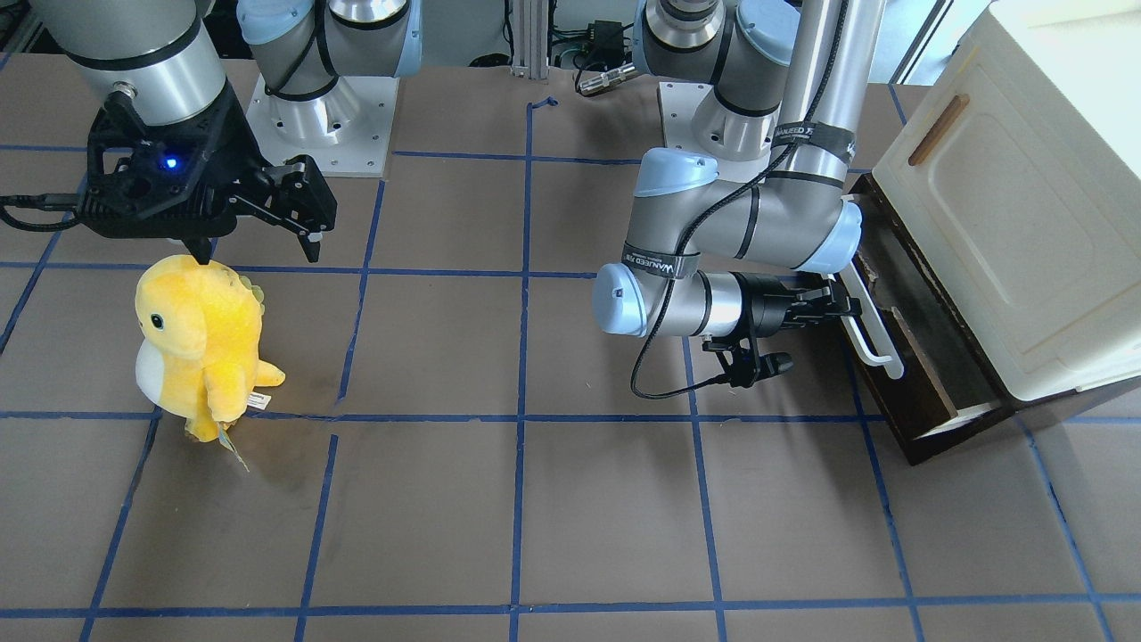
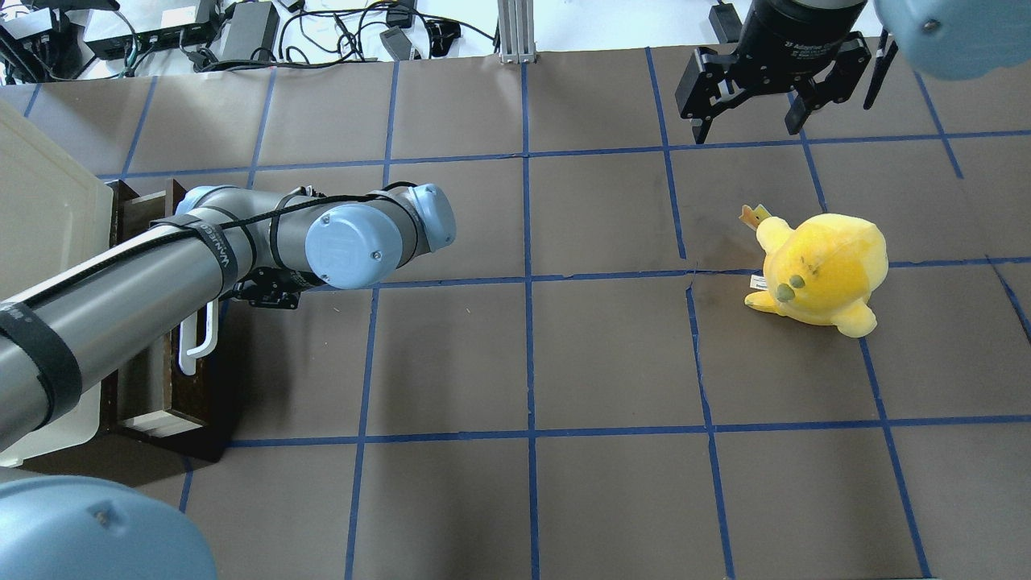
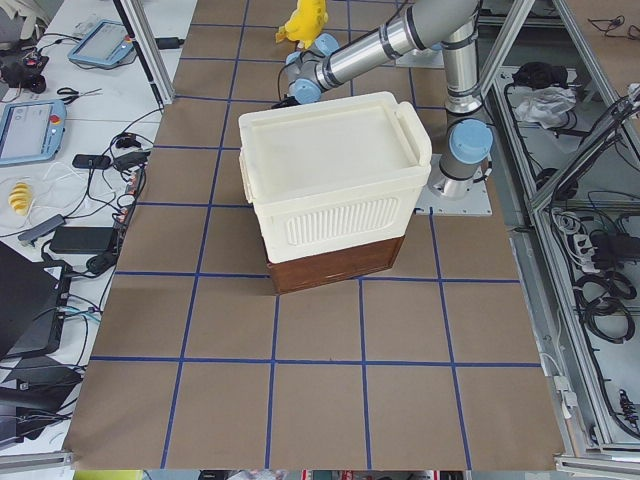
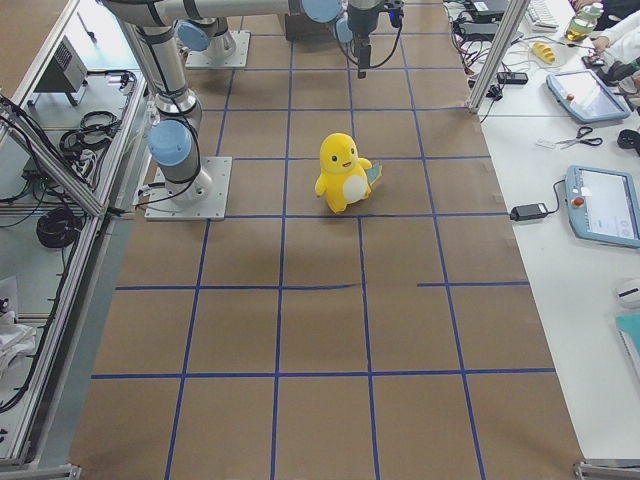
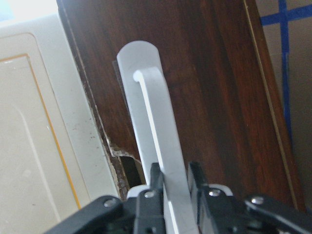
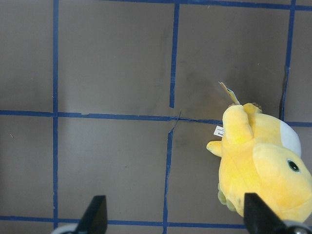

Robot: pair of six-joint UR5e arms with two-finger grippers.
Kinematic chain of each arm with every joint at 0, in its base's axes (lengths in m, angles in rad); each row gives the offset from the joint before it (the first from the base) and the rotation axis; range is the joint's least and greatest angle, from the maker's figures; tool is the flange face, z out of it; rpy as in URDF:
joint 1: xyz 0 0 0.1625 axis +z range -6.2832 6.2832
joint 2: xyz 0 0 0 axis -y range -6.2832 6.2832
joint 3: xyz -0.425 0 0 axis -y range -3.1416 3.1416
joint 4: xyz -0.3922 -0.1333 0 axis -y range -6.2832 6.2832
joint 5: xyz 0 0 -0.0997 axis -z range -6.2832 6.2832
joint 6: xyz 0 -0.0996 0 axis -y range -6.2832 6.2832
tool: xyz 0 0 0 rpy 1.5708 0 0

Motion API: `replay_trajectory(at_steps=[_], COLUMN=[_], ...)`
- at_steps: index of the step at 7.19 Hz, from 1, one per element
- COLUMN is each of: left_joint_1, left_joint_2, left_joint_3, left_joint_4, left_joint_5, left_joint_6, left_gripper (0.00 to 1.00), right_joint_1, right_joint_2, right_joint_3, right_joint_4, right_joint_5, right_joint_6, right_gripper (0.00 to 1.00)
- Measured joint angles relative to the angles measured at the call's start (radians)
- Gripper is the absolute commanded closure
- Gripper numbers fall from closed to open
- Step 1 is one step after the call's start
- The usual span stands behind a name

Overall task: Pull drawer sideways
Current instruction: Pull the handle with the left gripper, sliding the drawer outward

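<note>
Overhead exterior view takes in a brown desk ruled into squares by blue tape lines, with a tangle of cables and power bricks on the white bench past its far edge. Side benches carry tablet-like control panels, and aluminium frame posts stand along the desk's borders.

At the desk's end on the robot's left sits a cream-white cabinet. The drawer below it juts out partway, dark front facing the desk's middle. The left pincer is closed onto the white bar handle, a finger pressed against each side.

The right pincer hangs above the desk's other half, fingers spread wide and holding nothing. A yellow plush toy stands on the desk near it, apart from the fingertips.
</note>
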Motion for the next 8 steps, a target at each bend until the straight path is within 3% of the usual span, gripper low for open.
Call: replay_trajectory(at_steps=[8], left_joint_1=[-0.014], left_joint_2=[-0.002], left_joint_3=[0.002], left_joint_4=[0.001], left_joint_5=[-0.003], left_joint_6=[0.0], left_gripper=[0.88], right_joint_1=[0.0], right_joint_2=[0.0], right_joint_3=[0.0], right_joint_4=[0.0], right_joint_5=[0.0], right_joint_6=[0.0], right_gripper=[0.0])
